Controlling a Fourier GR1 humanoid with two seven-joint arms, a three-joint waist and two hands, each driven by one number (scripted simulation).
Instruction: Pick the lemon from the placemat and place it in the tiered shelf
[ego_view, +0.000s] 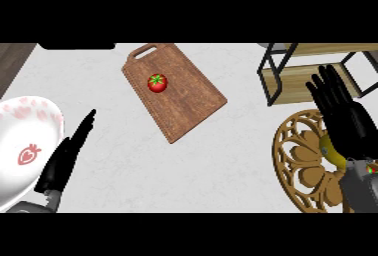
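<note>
The lemon (329, 150) sits on the round carved wooden placemat (299, 165) at the lower right of the counter (111, 125). Only a yellow sliver of it shows, because the right hand (353, 127) is right over it and covers most of it. That hand is flat and spread, with the fingers (328, 90) straight and fanned a bit, pointing up toward the tiered shelf (284, 75). Nothing is pinched or wrapped as far as can be seen, and whether the palm actually touches the lemon is impossible to tell from this angle.

The shelf is in the top right corner, with a black wire frame and wooden boards, just beyond the placemat's far edge. The fingertips overlap its lower board in the view.

The left hand (68, 155) is at the lower left, resting with its fingers straight and pressed together, pointing up. It lies along the right rim of a white plate (26, 120) with pink strawberry prints.

In the middle there's a wooden cutting board (181, 107) lying at a slant, handle toward the top, with a tomato (156, 83) on its upper part, well apart from both hands.
</note>
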